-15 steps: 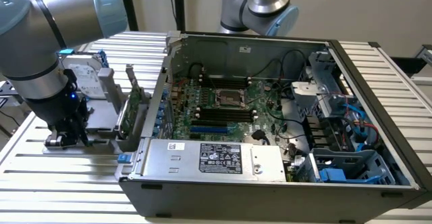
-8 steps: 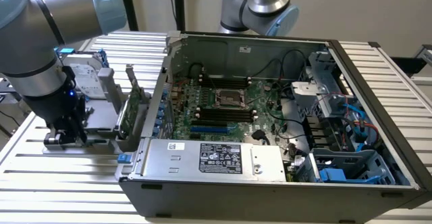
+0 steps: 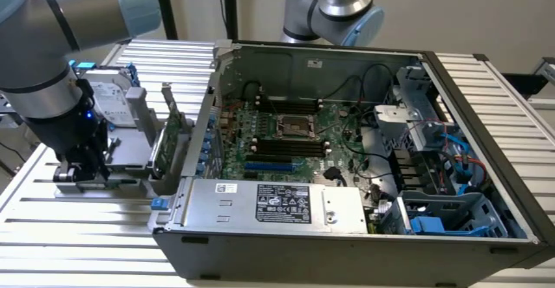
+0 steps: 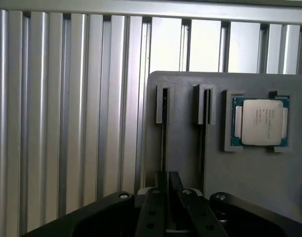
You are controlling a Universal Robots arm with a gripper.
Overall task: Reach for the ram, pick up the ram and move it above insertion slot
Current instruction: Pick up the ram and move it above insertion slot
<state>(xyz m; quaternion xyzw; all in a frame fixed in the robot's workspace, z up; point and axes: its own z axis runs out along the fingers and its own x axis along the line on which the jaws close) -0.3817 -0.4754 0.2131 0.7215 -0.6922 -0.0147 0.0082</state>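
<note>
Because the ram [image 4: 163, 143] stands on edge in a narrow slot of the grey holder [image 4: 254, 173], showing as a thin dark strip, the main hazard is a skewed or off-centre grip. The gripper [image 4: 167, 180] sits over one end of that strip, in line with it. Whether it has clamped the ram or merely straddles it, I cannot tell. A grip off the line would likely twist the stick against the slot walls, jamming it or dragging the holder up with it.

A second slot [image 4: 204, 106] lies just beside the first in the holder, near enough that a sideways drift could catch it. A processor chip [image 4: 261, 122] rests in its own pocket of the holder, apart from the gripper.

From the exterior view, the gripper [image 3: 82, 171] is low at the holder. A hard drive [image 3: 108, 99] and a green expansion card [image 3: 169, 138] stand upright on the holder close by, and a tilted lift could brush them. The open computer case [image 3: 347, 249] stands beside the holder, on the exterior view's right. Its side wall rises between the holder and the memory slots [image 3: 290, 146], so a low carry risks striking it.
</note>
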